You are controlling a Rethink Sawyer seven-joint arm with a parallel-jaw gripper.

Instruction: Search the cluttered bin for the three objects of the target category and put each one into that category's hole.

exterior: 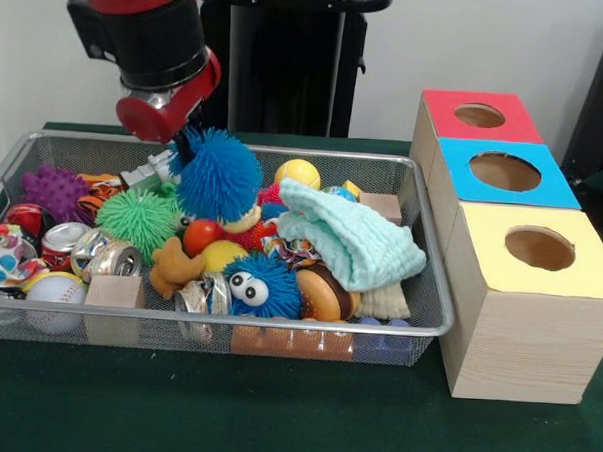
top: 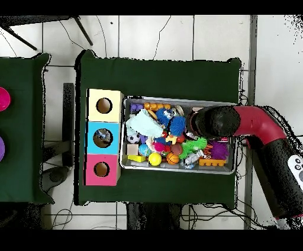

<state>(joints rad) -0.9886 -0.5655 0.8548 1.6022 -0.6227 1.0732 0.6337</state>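
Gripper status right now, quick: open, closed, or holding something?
Gripper: closed on the blue spiky ball, which hangs lifted above the bin.

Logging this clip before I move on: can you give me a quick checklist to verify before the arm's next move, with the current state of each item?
1. Pincer over the wire bin, not outside it: ok.
2. Blue spiky ball hangs at the pincer, raised above the clutter: ok.
3. Grip on the ball firm: cannot tell, spikes hide the contact.
4. Holes in the red box, blue box and yellow box unobstructed: ok.
5. Which hole suits this ball: cannot tell.
6. Mint cloth free of the lifted ball: ok.
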